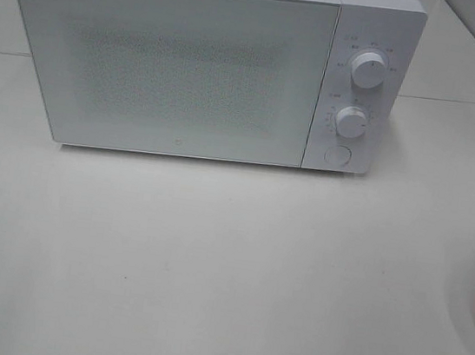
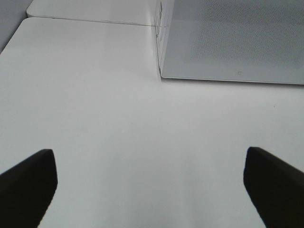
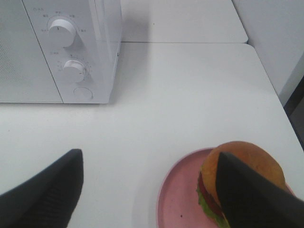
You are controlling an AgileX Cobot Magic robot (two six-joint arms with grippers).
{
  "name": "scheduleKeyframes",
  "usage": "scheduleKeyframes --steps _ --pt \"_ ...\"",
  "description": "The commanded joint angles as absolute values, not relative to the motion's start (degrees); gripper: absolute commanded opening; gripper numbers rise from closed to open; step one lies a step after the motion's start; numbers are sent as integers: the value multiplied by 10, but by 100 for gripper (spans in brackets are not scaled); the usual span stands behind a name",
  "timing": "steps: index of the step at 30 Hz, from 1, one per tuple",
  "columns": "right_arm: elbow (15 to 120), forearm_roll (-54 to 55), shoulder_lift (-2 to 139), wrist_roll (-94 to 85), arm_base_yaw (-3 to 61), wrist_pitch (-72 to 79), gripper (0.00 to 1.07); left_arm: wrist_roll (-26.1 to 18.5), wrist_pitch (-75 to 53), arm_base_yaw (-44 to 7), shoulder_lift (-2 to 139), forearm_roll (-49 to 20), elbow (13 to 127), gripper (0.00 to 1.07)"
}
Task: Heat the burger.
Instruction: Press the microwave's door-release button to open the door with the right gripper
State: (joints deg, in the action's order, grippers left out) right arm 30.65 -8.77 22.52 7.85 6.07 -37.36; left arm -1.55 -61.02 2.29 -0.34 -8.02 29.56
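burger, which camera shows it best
Right wrist view: the burger sits on the pink plate, bun, tomato and lettuce showing, partly behind the right pincer. Exterior high catches only the plate's rim at its right edge; left wrist shows neither.

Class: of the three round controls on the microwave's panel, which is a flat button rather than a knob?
The bottom button: it lies flush, while the top knob and middle knob above it stand out.

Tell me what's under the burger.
A pink plate sits under the burger, on the white table. One dark finger in front covers part of both, so the rest of the plate cannot be seen.
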Motion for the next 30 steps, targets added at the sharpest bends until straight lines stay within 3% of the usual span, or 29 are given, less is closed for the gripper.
scheduleKeyframes --steps 1,19,30 --pt "312 -101 269 75 61 -310 74 -14 -612 26 -11 -84 295 100" --pt "310 -101 463 75 61 -143 74 -14 -612 26 -11 -84 295 100" --pt "258 -100 547 75 61 42 74 -14 -612 26 -11 -84 295 100"
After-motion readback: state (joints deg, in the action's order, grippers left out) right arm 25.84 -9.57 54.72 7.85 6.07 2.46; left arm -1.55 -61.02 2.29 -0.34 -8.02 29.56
